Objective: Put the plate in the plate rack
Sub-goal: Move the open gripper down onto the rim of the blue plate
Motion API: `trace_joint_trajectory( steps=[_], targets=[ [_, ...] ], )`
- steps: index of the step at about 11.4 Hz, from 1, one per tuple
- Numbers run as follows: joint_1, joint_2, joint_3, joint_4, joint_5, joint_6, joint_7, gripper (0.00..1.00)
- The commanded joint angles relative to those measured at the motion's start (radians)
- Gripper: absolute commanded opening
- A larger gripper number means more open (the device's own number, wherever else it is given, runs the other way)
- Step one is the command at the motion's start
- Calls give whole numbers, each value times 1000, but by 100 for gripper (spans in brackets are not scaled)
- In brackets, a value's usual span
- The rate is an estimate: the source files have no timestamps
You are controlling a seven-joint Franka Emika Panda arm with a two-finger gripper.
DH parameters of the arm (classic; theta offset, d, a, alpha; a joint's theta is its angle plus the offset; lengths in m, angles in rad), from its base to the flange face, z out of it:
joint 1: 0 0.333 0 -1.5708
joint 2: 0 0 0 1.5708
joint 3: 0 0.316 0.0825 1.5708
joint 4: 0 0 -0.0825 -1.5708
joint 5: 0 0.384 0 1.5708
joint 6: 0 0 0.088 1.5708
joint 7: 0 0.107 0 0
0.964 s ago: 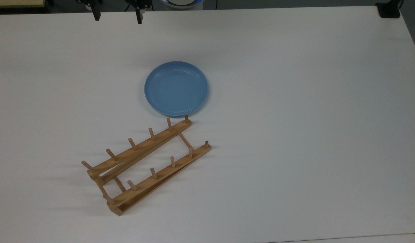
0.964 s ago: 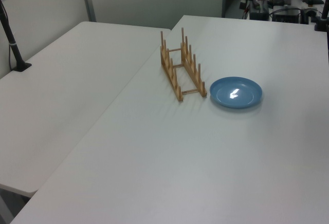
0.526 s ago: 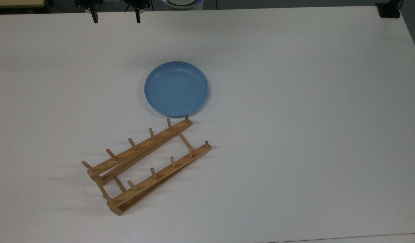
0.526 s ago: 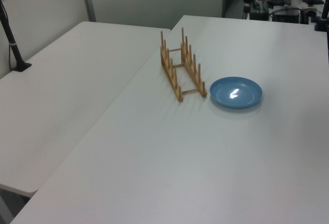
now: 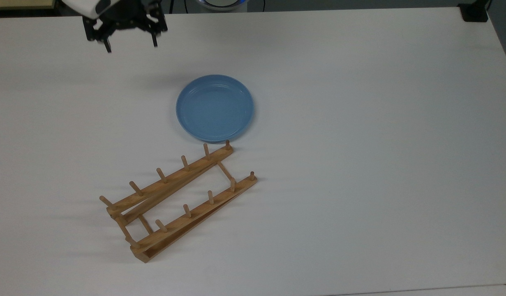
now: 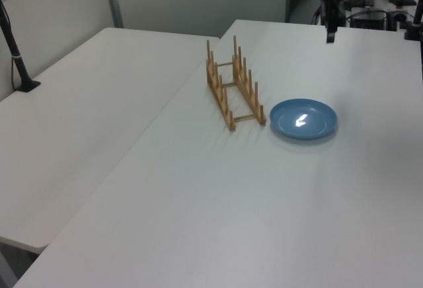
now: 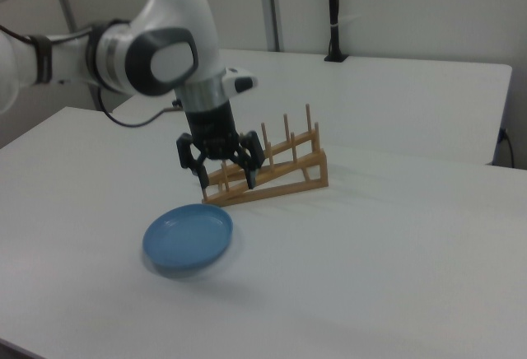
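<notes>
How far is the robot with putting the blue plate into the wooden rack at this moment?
Nothing is finished yet. The blue plate lies flat on the white table, just beside one end of the wooden plate rack, whose slots hold nothing. In hand: the gripper is open, holds nothing, and hangs above the table, off to the top view's upper left of the plate. Left to do: reach the plate, grasp it, lift it, and stand it between the pegs.

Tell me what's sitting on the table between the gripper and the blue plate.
Nothing: in the top view, only bare white table separates the open gripper from the plate. The plate rack lies beyond the plate's far side.
</notes>
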Motion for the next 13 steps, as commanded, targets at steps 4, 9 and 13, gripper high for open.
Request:
trace_joint_trajectory(
  steps=[4,9,13],
  targets=[
    [71,135,4,-193,-1,424,346,97],
    [112,230,18,-176,-16,480,500,87],
    [112,259,18,-170,-16,480,526,57]
  ],
)
